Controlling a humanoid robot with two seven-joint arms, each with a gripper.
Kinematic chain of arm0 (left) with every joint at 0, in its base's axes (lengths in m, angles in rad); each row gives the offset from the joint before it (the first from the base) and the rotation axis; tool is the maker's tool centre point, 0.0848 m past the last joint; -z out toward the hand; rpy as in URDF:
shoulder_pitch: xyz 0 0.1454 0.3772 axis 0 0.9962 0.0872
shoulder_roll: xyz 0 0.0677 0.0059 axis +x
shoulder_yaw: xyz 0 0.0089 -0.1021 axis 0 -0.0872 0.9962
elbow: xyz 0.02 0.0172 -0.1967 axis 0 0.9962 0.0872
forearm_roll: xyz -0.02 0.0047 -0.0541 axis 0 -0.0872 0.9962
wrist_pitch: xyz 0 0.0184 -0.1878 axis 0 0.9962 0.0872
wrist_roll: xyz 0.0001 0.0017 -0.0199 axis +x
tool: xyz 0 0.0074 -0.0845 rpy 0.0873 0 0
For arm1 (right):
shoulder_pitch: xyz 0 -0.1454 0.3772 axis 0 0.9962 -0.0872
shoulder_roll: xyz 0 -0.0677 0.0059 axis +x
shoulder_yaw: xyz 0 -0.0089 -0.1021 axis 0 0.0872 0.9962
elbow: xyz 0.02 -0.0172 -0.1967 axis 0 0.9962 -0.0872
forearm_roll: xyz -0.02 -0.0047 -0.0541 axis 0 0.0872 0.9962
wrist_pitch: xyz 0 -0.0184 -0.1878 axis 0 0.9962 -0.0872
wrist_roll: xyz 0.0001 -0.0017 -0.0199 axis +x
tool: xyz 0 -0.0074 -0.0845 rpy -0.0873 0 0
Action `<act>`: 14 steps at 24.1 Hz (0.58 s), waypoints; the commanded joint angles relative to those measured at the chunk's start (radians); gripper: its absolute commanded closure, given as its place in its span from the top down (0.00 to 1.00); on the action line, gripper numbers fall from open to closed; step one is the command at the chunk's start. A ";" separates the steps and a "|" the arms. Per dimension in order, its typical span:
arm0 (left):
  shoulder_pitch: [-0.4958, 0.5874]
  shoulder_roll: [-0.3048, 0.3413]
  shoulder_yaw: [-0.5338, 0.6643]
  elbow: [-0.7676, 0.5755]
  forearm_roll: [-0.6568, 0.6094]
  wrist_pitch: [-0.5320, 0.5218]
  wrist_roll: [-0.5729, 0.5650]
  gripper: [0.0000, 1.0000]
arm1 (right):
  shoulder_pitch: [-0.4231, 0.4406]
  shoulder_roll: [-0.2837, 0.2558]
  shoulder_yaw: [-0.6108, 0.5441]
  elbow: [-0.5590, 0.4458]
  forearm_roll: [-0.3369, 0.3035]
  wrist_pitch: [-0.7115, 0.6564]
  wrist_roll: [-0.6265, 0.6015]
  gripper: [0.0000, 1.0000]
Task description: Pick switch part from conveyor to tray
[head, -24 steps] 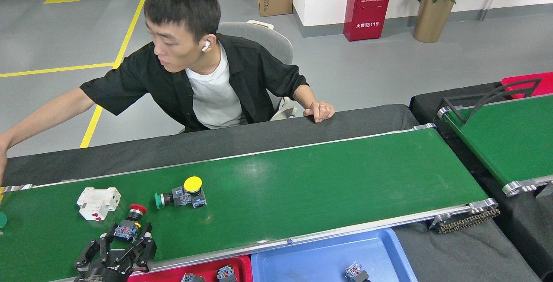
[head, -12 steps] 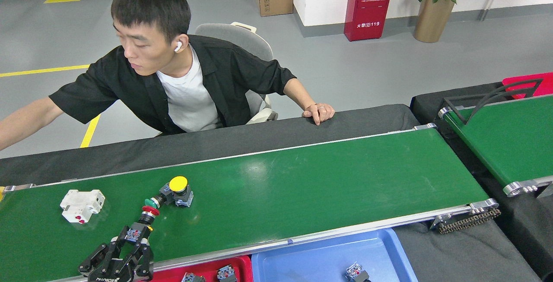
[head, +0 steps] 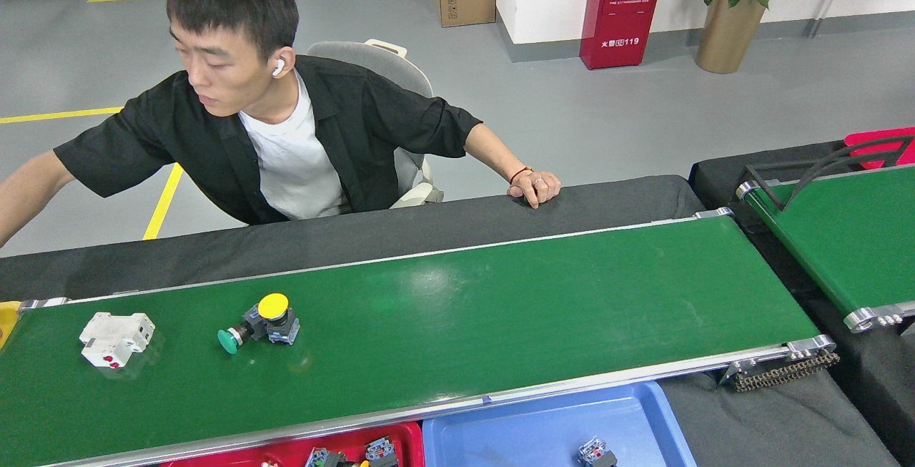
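Head view shows neither of my claws at this moment; both arms are out of frame, so I cannot tell how far either one is open or whether it carries anything.

Nearest my side, along the bottom edge, sit a red plastic tray [head: 400,433] with a few small grey switch blocks in it and a blue plastic tray [head: 500,431] with one such block near its lower edge.

Beyond them runs the long green conveyor belt with silver side rails [head: 536,310]. On its left part lie a pair of push-button switch parts, one with a round yellow cap and one with a green cap [head: 261,322], touching each other. Further left, well apart, lies a white boxy plastic breaker-like part [head: 114,338].

I judge the switch pair light and rigid, hard plastic, with smooth domed caps that would slip; the squarer grey body under the yellow cap looks the better hold.

Across the belt a seated person in a black shirt rests a hand [head: 536,187] on the black padded edge [head: 615,199].
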 commanded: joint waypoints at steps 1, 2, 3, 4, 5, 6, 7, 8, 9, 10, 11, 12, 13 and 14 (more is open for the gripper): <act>-0.005 -0.009 0.044 -0.013 0.005 -0.006 0.010 1.00 | 0.033 0.003 -0.118 -0.014 -0.026 0.040 -0.052 1.00; -0.009 -0.020 0.085 -0.013 0.004 -0.006 0.010 1.00 | 0.053 0.020 -0.202 -0.014 -0.063 0.065 -0.058 1.00; -0.015 -0.035 0.134 -0.013 -0.001 -0.006 0.012 1.00 | 0.074 0.054 -0.291 -0.014 -0.117 0.093 -0.058 1.00; -0.023 -0.041 0.163 -0.013 -0.007 0.028 0.015 1.00 | 0.093 0.080 -0.368 -0.014 -0.157 0.102 -0.058 1.00; -0.032 -0.044 0.174 -0.013 -0.012 0.136 0.024 1.00 | 0.103 0.092 -0.435 -0.014 -0.178 0.102 -0.058 1.00; -0.037 -0.043 0.173 -0.013 -0.018 0.225 0.041 1.00 | 0.111 0.094 -0.478 -0.014 -0.186 0.102 -0.058 1.00; -0.038 -0.037 0.168 -0.013 -0.033 0.341 0.081 1.00 | 0.123 0.095 -0.529 -0.014 -0.190 0.102 -0.059 1.00; -0.038 -0.037 0.159 -0.013 -0.059 0.422 0.118 1.00 | 0.140 0.097 -0.569 -0.014 -0.192 0.102 -0.061 1.00; -0.037 -0.040 0.148 -0.013 -0.090 0.483 0.145 1.00 | 0.162 0.101 -0.612 -0.014 -0.206 0.103 -0.064 1.00; -0.032 -0.044 0.142 -0.012 -0.119 0.538 0.158 1.00 | 0.191 0.109 -0.668 -0.014 -0.235 0.099 -0.067 1.00; -0.029 -0.047 0.140 -0.010 -0.128 0.558 0.158 1.00 | 0.212 0.109 -0.699 -0.014 -0.256 0.097 -0.067 1.00; -0.029 -0.054 0.136 -0.006 -0.130 0.568 0.158 1.00 | 0.232 0.109 -0.728 -0.014 -0.272 0.096 -0.067 1.00; -0.029 -0.057 0.128 -0.005 -0.130 0.571 0.158 1.00 | 0.240 0.109 -0.757 -0.014 -0.278 0.096 -0.069 1.00; -0.031 -0.055 0.124 -0.005 -0.130 0.571 0.158 1.00 | 0.243 0.109 -0.782 -0.014 -0.282 0.096 -0.069 1.00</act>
